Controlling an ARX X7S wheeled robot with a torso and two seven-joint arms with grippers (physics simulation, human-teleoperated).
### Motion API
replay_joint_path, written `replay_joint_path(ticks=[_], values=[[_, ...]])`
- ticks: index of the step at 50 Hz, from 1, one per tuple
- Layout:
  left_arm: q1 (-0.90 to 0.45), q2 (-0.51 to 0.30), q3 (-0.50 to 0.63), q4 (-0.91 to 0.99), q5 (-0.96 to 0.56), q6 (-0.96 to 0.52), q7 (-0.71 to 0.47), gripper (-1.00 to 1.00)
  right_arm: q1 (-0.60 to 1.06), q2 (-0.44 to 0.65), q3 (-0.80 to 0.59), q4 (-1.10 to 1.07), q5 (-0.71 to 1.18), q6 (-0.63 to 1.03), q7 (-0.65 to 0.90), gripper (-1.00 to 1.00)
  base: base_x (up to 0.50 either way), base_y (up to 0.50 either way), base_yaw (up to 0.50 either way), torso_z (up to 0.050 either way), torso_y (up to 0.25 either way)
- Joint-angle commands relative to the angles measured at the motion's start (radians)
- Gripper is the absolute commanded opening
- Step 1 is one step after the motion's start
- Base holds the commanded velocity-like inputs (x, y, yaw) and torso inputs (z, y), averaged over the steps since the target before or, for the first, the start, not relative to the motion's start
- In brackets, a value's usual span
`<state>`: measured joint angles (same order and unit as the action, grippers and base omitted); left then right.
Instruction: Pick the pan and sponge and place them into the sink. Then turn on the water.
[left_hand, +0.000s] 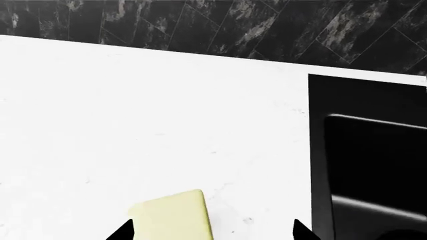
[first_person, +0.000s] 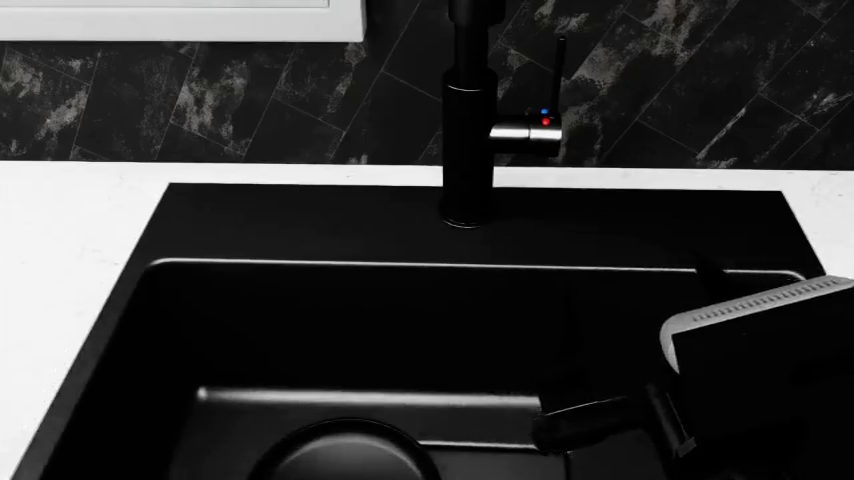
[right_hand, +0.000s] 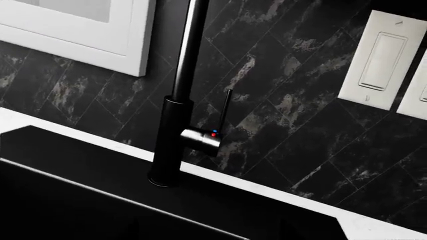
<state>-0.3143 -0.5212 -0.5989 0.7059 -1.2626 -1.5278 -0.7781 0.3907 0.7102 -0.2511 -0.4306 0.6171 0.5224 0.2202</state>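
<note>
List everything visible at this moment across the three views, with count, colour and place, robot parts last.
sink: one, matte black, set in the counter, filling the head view.
pan: one, glossy black, on the sink floor at the near edge of the head view; handle not seen.
sponge: one, pale yellow, on the counter outside the sink, between the left gripper's fingertips.
faucet: one, black with a metal side lever bearing red and blue dots, behind the sink.
countertop: one, white, around the sink.
backsplash: dark marbled tiles on the wall.
wall switches: two white plates, partly cropped, beside the faucet.
white frame: one, on the wall.
left gripper: black fingertips apart, straddling the sponge.
right arm: grey and black, over the sink; black gripper fingers visible.
</note>
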Motion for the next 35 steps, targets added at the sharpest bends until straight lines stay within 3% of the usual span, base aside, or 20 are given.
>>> replay_joint_path(ticks=[1,11,22,35], values=[[0.112,-0.052,-0.104,-0.003,-0.334,-0.009,-0.229,1.00,-0.015,0.009,-0.003,-0.005,-0.008,-0.002,0.005,1.00,0.00,0.00,0.00,0.000,0.000],[0.125,-0.051,-0.100,0.011,-0.253,0.056,-0.256,1.00,-0.037,0.006,-0.003,0.010,-0.017,-0.027,0.000,1.00,0.00,0.00,0.00,0.000,0.000],[0.155,-0.037,-0.002,-0.006,-0.053,0.127,-0.132,1.00,-0.054,0.000,-0.007,0.027,-0.022,-0.048,-0.009,1.00,0.00,0.00,0.00,0.000,0.000],[0.144,-0.043,0.066,-0.054,-0.013,0.149,-0.106,1.00,-0.031,0.005,-0.004,0.023,-0.011,-0.032,-0.009,1.00,0.00,0.00,0.00,0.000,0.000]])
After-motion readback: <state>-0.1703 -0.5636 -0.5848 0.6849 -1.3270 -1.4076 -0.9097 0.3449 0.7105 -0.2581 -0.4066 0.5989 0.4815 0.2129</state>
